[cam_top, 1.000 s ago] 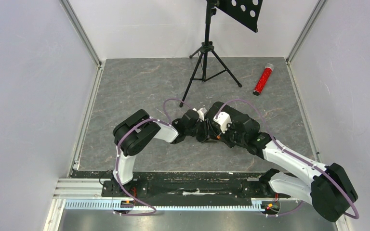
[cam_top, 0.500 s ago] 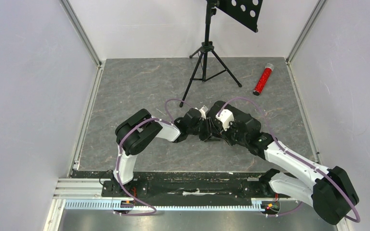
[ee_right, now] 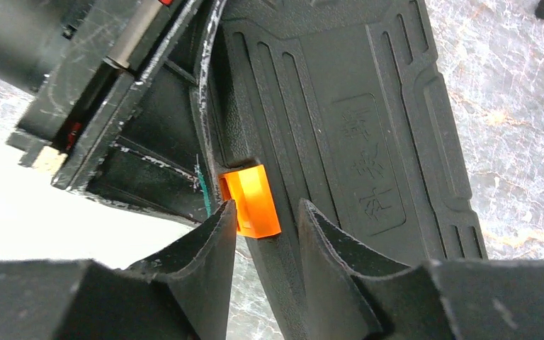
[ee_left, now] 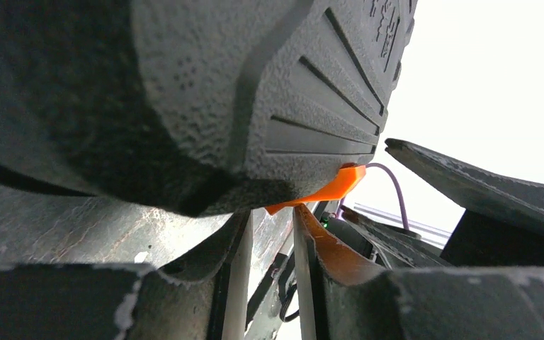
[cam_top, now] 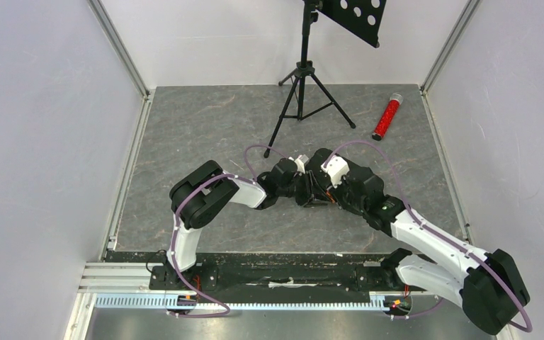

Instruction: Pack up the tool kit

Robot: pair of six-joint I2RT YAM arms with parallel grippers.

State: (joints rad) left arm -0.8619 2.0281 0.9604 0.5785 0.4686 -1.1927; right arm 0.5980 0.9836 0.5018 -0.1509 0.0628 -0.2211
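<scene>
At mid-bench [cam_top: 205,127] my right jaws straddle, slightly apart, the orange latch [ee_right: 251,202] of the seemingly stiff tool kit [ee_right: 368,106], best gripped by its rim; my left jaws are slightly apart too.

**Grey marbled stone-look tabletop [cam_top: 184,134] bears three things**

A black ribbed plastic clamshell case [cam_top: 360,184] sits near the middle. A black metal tripod stand [cam_top: 303,71] stands upright toward the far edge. A red glittery tube [cam_top: 387,118] lies far right, well apart.
</scene>
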